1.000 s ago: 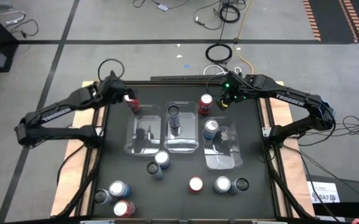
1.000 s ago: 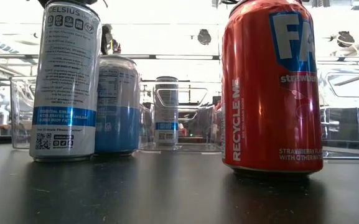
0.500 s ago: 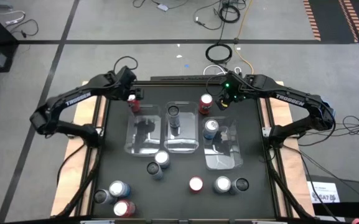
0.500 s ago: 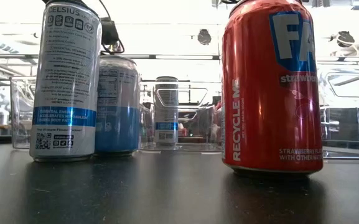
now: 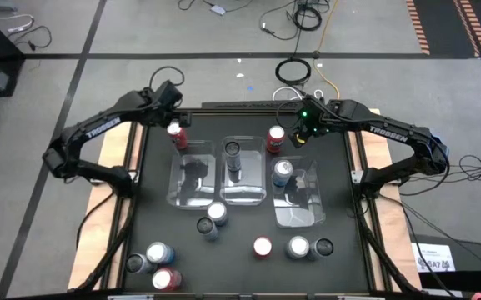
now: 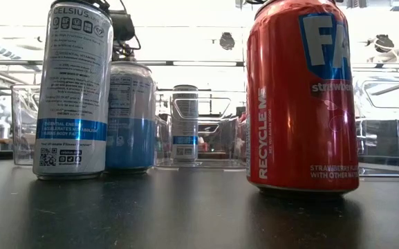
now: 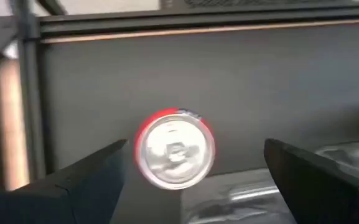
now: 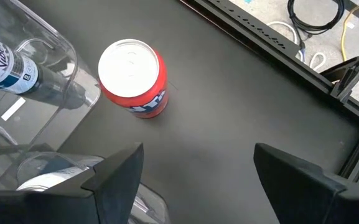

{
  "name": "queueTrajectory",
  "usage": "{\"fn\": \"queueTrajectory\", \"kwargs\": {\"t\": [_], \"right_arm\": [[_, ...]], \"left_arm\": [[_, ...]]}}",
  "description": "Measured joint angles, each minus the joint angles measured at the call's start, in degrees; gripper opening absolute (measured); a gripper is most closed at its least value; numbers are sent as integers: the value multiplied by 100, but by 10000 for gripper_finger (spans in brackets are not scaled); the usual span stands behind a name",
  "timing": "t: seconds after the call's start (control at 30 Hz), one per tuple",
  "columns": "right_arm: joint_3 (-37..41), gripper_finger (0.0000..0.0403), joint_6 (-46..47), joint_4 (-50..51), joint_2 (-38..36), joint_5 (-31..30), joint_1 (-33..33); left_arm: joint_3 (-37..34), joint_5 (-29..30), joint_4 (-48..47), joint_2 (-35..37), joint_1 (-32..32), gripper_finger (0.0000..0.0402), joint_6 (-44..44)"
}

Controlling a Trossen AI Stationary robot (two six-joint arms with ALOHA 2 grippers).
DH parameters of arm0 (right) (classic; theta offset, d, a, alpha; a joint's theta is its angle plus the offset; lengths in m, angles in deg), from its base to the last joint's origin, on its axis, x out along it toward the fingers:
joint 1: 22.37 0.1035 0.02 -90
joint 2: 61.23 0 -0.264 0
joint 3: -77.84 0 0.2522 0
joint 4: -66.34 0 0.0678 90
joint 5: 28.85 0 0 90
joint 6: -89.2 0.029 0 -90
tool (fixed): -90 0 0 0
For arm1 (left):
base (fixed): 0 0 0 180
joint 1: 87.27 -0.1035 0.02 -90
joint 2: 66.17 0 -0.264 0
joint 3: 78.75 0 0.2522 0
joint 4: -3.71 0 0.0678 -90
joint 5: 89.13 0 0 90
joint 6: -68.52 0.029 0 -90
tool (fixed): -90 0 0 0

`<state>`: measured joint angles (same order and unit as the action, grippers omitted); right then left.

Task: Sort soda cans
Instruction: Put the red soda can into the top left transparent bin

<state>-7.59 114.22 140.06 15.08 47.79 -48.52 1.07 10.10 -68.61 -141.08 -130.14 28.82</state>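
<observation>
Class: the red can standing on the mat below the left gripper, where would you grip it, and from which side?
Grip the red can around its round wall just under the rim, coming straight down: it stands upright, close against the clear bin's corner, between the left gripper's open fingers.

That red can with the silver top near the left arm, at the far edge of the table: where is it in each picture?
High view: the red metal can with the silver top stands beside the leftmost clear plastic bin.
Low view: cannot tell.
Left wrist view: centred between the open fingers.
Right wrist view: not in it.
Shared landmark: that bin's corner.
</observation>
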Motion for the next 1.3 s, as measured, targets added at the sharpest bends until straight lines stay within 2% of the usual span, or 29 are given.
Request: {"fn": "queueTrajectory", "kwargs": {"t": [0.17,1.03,1.13,1.3], "right_arm": [[1,299,0,0,0,1,0],[1,299,45,4,0,2,0],[1,299,45,4,0,10,0],[1,299,32,7,0,18,2]], "left_arm": [[45,65,-65,-70,-26,379,3],[27,-17,-195,-1676,-159,379,271],[27,-69,-185,-1733,-200,366,280],[33,-190,-191,-1752,-277,319,267]]}}
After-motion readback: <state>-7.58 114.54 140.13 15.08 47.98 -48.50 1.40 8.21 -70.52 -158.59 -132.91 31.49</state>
